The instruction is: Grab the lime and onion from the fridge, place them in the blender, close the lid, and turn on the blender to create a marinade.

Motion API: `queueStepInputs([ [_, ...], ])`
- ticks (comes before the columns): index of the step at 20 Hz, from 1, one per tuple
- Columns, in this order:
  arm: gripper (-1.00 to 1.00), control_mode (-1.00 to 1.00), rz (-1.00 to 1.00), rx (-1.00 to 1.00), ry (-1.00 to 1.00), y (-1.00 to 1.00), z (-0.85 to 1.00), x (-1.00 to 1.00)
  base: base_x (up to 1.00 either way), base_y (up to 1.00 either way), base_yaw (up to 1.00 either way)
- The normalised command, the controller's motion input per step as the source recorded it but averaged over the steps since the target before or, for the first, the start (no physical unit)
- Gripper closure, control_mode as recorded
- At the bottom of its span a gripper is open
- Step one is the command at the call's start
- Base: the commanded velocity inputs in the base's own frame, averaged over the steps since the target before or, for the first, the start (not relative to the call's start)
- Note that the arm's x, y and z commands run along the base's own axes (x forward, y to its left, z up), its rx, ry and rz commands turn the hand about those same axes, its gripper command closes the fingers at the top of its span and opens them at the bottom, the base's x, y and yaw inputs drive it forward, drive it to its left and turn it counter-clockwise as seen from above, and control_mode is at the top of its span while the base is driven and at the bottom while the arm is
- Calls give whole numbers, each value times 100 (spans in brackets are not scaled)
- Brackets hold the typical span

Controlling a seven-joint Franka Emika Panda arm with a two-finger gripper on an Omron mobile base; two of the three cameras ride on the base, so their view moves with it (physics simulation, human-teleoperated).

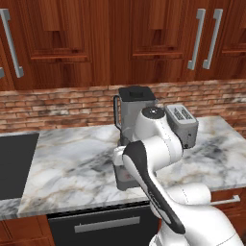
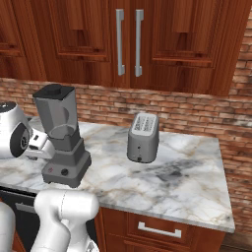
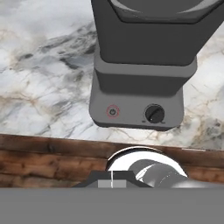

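Blender (image 2: 63, 142): rigid, heavy, steady on the worktop (image 2: 172, 182); lid (image 2: 54, 91) on.
Red button (image 3: 112, 111): left of the blender's black knob (image 3: 154, 113); press it, no grasp needed.
Gripper: closed, empty.

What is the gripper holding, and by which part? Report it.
Nothing. The gripper is shut and empty, poised in front of the blender base, near its red button.

Left base view looks forward and down from behind the arm's left side; right base view does likewise from its right. Both share the marble tabletop (image 1: 72, 158), blender (image 1: 132, 115) and toaster (image 2: 142, 137) below wooden cupboards (image 2: 162, 39). Hand view sits close, facing the blender's base front and tabletop edge.
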Motion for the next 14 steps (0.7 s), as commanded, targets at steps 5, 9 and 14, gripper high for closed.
queueStepInputs([
  [5, 100, -100, 0, 0, 0, 0, -17, 7, 0, 0, 0],
  [9, 100, -100, 0, 0, 0, 0, -17, 4, 0, 0, 0],
  [14, 100, -100, 0, 0, 0, 0, -16, 9, 0, 0, 0],
])
